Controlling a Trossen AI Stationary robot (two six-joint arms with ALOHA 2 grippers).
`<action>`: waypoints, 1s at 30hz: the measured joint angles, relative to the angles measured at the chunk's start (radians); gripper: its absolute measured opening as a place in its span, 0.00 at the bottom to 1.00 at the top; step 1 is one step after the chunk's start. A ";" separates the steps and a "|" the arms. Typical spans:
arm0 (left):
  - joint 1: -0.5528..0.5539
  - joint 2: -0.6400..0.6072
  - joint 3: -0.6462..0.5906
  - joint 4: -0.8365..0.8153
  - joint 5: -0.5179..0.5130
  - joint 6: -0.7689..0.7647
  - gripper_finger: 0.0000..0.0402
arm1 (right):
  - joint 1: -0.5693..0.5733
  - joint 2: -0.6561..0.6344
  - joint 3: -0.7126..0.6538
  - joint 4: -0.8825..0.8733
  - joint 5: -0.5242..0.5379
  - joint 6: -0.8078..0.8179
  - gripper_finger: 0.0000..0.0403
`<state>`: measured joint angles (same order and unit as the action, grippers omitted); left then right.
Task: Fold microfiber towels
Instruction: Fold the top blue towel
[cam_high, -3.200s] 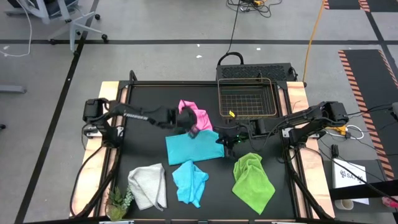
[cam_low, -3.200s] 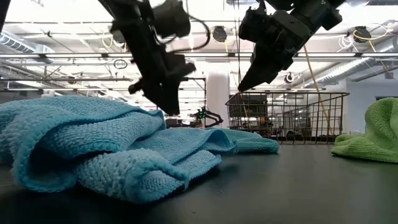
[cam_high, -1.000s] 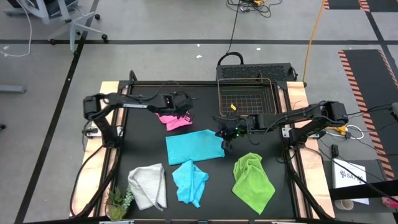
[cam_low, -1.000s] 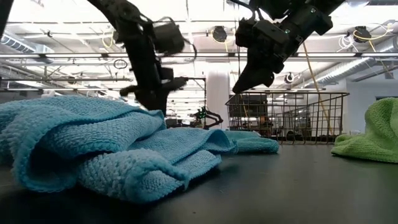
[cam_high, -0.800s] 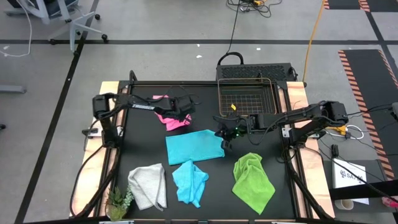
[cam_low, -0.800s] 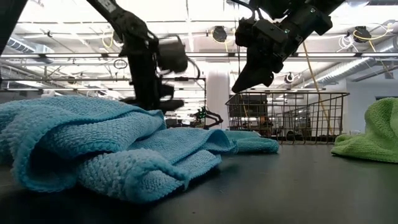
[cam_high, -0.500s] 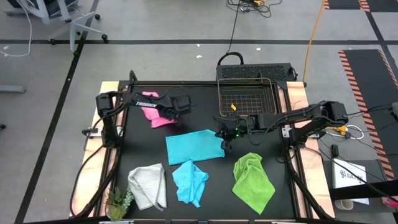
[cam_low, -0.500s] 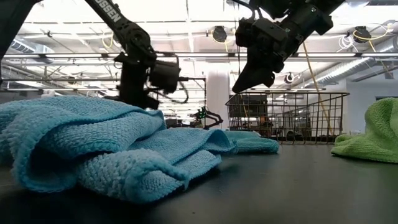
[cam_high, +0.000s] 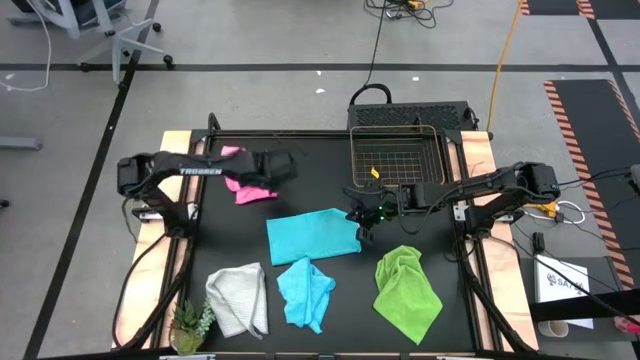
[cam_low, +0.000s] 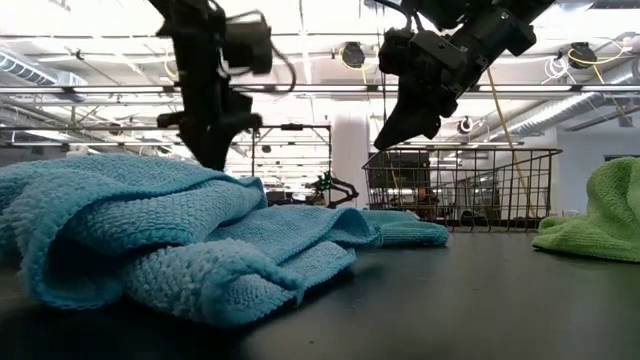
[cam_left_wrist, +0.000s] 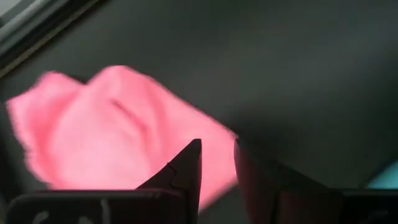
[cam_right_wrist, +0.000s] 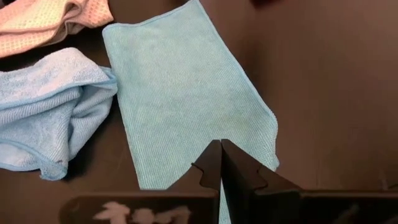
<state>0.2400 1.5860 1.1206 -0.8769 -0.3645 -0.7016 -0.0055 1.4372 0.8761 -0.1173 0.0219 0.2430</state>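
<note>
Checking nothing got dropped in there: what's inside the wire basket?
The wire basket shows only dark surface through the mesh. There is a small yellow item near its front edge; what the item is, and whether it is in the basket at all, cannot be told.

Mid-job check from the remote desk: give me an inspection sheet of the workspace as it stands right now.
Surface: black table, wooden side edges.
Job's things: pink towel crumpled far left; flat blue towel centre; crumpled blue towel, white-grey towel and green towel along the near edge.
Clutter: wire basket at the far edge; small plant at the near left corner.
Grippers: left gripper part open over the pink towel, holding nothing; right gripper shut, empty, above the flat blue towel's edge.
Cables: orange cable and dark leads on the floor.
Surroundings: chair base far left; nobody seen.
</note>
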 joint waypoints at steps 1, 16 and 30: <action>-0.032 -0.001 0.000 0.005 0.006 -0.022 0.24 | 0.000 0.000 0.000 0.000 0.000 -0.001 0.00; -0.408 0.068 -0.001 -0.002 0.013 -0.363 0.24 | 0.000 0.000 0.000 0.000 0.001 -0.005 0.00; -0.484 0.182 -0.028 0.105 0.150 -0.445 0.24 | 0.000 0.000 0.000 -0.028 0.000 -0.004 0.00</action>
<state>-0.2440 1.7680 1.0924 -0.7718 -0.2145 -1.1469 -0.0051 1.4376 0.8764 -0.1457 0.0219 0.2394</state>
